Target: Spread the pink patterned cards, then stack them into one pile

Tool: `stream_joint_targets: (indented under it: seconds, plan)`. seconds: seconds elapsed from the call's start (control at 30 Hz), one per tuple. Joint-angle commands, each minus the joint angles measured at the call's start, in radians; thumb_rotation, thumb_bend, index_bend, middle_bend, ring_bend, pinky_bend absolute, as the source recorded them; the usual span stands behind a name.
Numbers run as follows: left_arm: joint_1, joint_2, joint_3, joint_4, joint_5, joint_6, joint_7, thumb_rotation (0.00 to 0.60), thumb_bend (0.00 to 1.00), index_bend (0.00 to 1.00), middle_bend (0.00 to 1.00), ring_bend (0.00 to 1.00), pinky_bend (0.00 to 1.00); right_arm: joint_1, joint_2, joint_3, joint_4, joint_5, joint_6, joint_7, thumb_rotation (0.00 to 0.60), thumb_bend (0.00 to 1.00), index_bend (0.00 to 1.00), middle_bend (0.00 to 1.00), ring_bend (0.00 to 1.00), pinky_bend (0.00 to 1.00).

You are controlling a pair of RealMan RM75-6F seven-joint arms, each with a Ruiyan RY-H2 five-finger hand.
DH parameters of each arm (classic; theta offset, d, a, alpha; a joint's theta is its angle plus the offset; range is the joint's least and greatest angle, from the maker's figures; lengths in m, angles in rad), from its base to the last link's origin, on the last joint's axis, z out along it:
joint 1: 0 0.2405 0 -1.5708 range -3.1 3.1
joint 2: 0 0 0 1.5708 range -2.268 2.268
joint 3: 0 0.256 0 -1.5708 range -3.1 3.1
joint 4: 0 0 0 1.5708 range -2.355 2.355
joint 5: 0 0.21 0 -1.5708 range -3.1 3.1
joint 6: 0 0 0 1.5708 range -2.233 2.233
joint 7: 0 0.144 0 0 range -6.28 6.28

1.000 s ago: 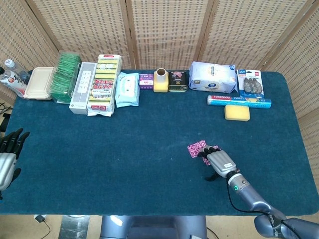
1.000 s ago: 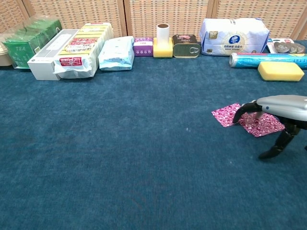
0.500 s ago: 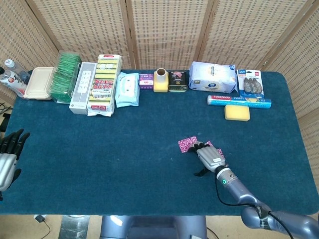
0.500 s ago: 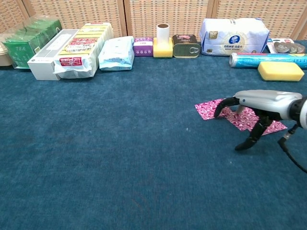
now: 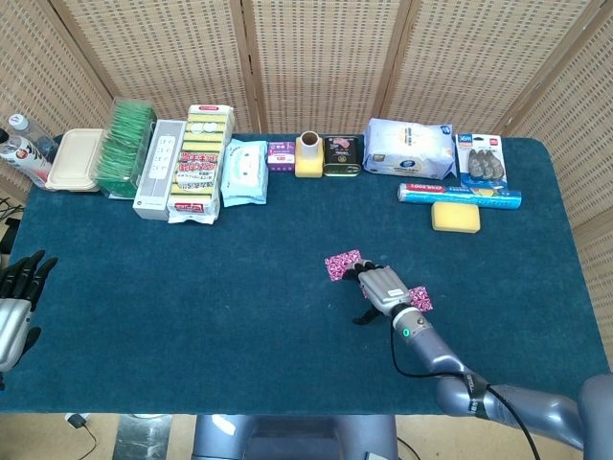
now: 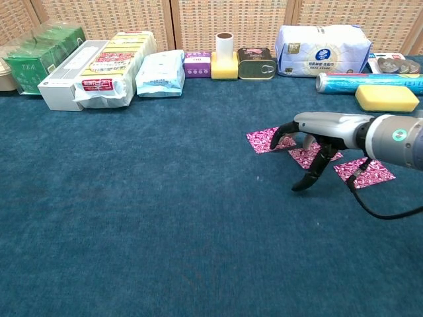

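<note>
Three pink patterned cards lie in a row on the blue table right of centre. The leftmost card [image 5: 342, 264] [image 6: 265, 139] has my right hand's fingertips [image 6: 286, 129] pressing on its right edge. A middle card [image 6: 309, 155] lies mostly under the hand. The rightmost card [image 5: 419, 298] [image 6: 364, 169] lies free behind the wrist. My right hand [image 5: 381, 285] [image 6: 318, 129] is palm down with fingers spread over the cards and the thumb propped on the cloth. My left hand [image 5: 17, 292] hovers above the table's far left edge, fingers apart, holding nothing.
Along the back edge stand green tea boxes [image 6: 36, 56], a white box [image 6: 66, 84], yellow packs [image 6: 115, 63], a wipes pack [image 6: 158, 72], a roll on a yellow block [image 6: 225, 56], a tin [image 6: 256, 63], a tissue pack [image 6: 322, 48], a foil roll [image 6: 367, 81] and a yellow sponge [image 6: 386, 97].
My right hand has slid left across the cloth, dragging the top card with it. The cards, overlapped before, now lie spread in a row with the rightmost one left behind.
</note>
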State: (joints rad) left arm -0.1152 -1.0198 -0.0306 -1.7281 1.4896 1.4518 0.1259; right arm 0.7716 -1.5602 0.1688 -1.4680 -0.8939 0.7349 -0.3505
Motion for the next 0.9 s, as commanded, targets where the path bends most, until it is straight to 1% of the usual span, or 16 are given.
stream_joint_targets:
  seconds: [0.03, 0.27, 0.43, 0.67, 0.77, 0.9]
  plan:
    - [0.002, 0.001, 0.0, 0.001, 0.003, 0.004, -0.004, 0.6, 0.09, 0.0, 0.0, 0.0, 0.08, 0.042, -0.026, 0.005, 0.003, 0.069, 0.021, -0.06, 0.542, 0.0, 0.23, 0.15, 0.1, 0.17]
    - [0.003, 0.004, 0.0, 0.005, 0.009, 0.007, -0.017, 0.6, 0.09, 0.0, 0.0, 0.0, 0.08, 0.087, -0.034, 0.014, -0.025, 0.152, 0.081, -0.138, 0.542, 0.0, 0.23, 0.1, 0.01, 0.09]
    - [0.004, 0.006, 0.0, 0.007, 0.012, 0.009, -0.022, 0.6, 0.09, 0.0, 0.0, 0.0, 0.08, 0.099, -0.007, 0.016, -0.077, 0.173, 0.117, -0.165, 0.538, 0.0, 0.22, 0.08, 0.0, 0.07]
    - [0.002, 0.005, 0.001, 0.008, 0.013, 0.007, -0.021, 0.6, 0.09, 0.0, 0.0, 0.0, 0.08, 0.095, 0.044, 0.007, -0.154, 0.157, 0.176, -0.182, 0.541, 0.0, 0.22, 0.08, 0.0, 0.07]
    - [0.002, 0.005, 0.0, 0.007, 0.013, 0.006, -0.017, 0.6, 0.09, 0.0, 0.0, 0.0, 0.08, 0.095, 0.048, 0.001, -0.144, 0.165, 0.181, -0.182, 0.541, 0.0, 0.22, 0.08, 0.0, 0.07]
    - [0.004, 0.005, 0.0, 0.006, 0.012, 0.009, -0.017, 0.6, 0.09, 0.0, 0.0, 0.0, 0.08, 0.099, 0.04, -0.017, -0.084, 0.191, 0.183, -0.202, 0.541, 0.0, 0.23, 0.08, 0.0, 0.08]
